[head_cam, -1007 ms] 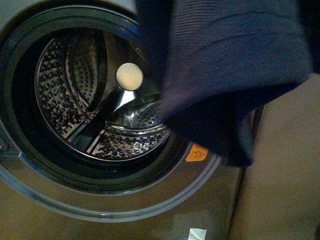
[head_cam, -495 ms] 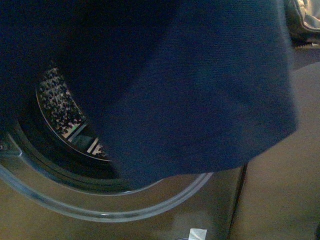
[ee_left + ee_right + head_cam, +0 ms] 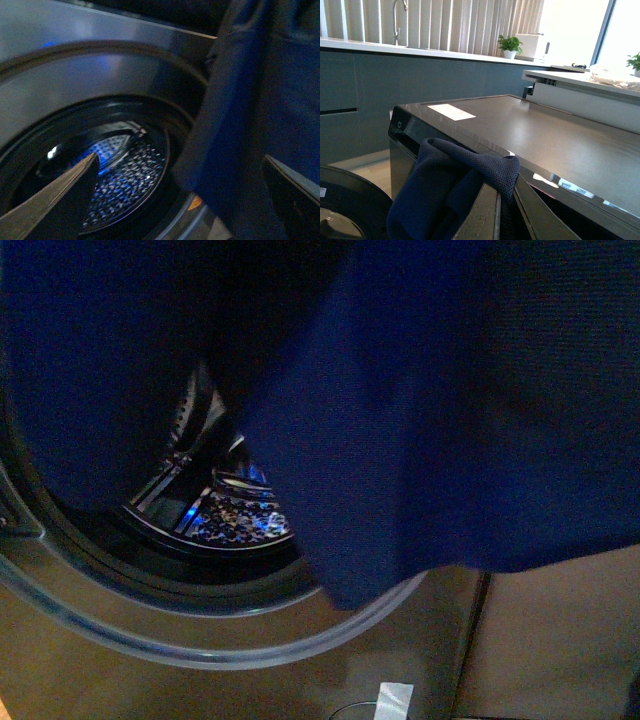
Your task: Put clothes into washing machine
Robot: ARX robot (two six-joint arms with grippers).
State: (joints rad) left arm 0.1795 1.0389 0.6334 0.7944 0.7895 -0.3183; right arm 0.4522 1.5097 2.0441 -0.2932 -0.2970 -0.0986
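The clothes (image 3: 440, 420), a dark navy knit garment, hang across most of the front view and cover the upper part of the porthole. Below them the washing machine's perforated steel drum (image 3: 235, 515) and its grey door ring (image 3: 120, 635) show. My right gripper (image 3: 505, 197) is shut on a bunched fold of the clothes (image 3: 470, 170) above the washing machine's top panel (image 3: 530, 130). My left gripper (image 3: 180, 200) is open and empty, with the drum (image 3: 125, 175) and the hanging clothes (image 3: 250, 125) between its fingers. An orange sticker (image 3: 195, 202) peeks out beside the fabric.
A white tape patch (image 3: 393, 700) sits low on the machine's front. A plain grey-brown panel (image 3: 560, 640) stands to the right of the machine. In the right wrist view a counter with a tap (image 3: 397, 20), a small plant (image 3: 509, 46) and bright windows lie behind.
The clothes have swung left and down across the porthole. They hide the drum's back wall and round centre cap that showed a second ago. The orange sticker is now covered in the front view.
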